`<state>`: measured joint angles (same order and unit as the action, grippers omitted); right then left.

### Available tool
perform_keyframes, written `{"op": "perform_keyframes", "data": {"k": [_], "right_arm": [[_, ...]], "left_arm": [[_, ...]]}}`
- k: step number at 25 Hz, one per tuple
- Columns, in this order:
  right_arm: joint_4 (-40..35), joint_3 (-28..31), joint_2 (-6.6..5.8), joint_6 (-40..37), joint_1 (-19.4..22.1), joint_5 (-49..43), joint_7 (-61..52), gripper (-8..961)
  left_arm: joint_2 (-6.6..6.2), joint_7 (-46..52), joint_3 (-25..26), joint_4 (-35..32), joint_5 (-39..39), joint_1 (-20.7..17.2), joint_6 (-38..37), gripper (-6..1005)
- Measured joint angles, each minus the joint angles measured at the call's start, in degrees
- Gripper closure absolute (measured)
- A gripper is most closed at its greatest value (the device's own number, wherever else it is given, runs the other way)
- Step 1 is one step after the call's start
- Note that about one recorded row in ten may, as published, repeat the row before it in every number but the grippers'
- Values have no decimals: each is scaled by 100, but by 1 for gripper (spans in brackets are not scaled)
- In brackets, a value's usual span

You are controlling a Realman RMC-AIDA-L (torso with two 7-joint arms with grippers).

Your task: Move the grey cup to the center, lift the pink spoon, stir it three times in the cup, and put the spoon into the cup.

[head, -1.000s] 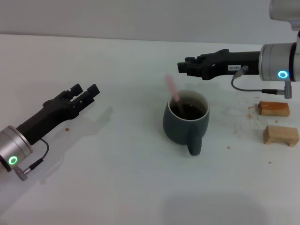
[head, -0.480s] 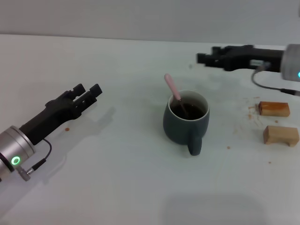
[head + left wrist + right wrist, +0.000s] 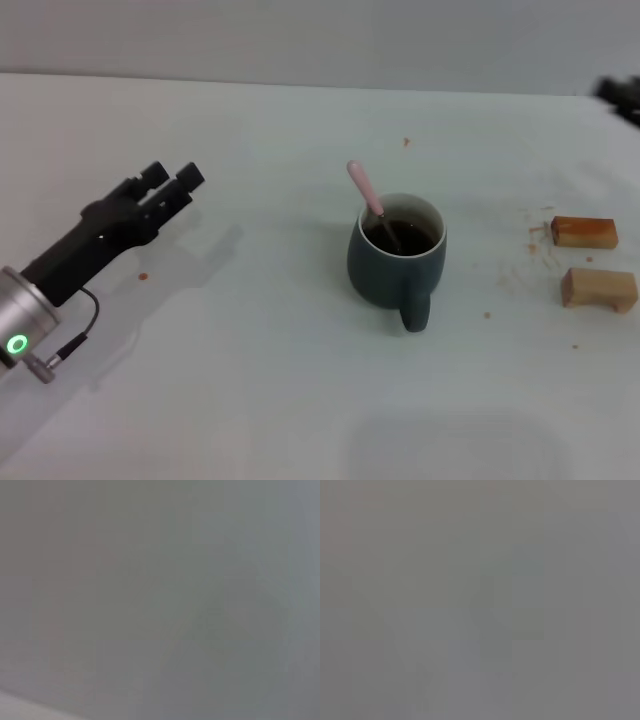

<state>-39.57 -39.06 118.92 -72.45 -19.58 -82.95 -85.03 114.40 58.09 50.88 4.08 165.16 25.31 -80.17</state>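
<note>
Spoon leaning in grey cup, left pincer released, right pincer seemingly cut off, state unclear.

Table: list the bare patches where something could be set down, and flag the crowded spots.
Bare patches on the table: the near strip in front of the grey cup, and the stretch between it and the left end effector. Crowded: the right side, by the two wooden blocks and crumbs.

Robot test bench, bare white table, plain grey wall
</note>
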Motion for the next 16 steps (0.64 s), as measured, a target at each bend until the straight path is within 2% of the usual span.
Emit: {"op": "perform_keyframes", "data": {"k": [4, 7, 9, 13, 16], "right_arm": [[675, 569, 3, -805, 516, 1164, 1531, 352], [1480, 1015, 0, -1468, 728, 1999, 3122, 352], [1990, 1226, 0, -1835, 795, 2392, 4099, 352], [3007, 1471, 7, -2309, 793, 3129, 5813, 352], [3475, 1518, 13, -2460, 723, 3532, 6517, 352]], "left_arm": [[30, -273, 141, 19, -1, -158, -454, 277], [130, -679, 418, 23, -2, -444, -996, 277], [225, -959, 766, 29, -3, -700, -1301, 277], [338, -1414, 1362, 81, -3, -1054, -1559, 277], [391, -1777, 1774, 239, -4, -1322, -1591, 277]]}}
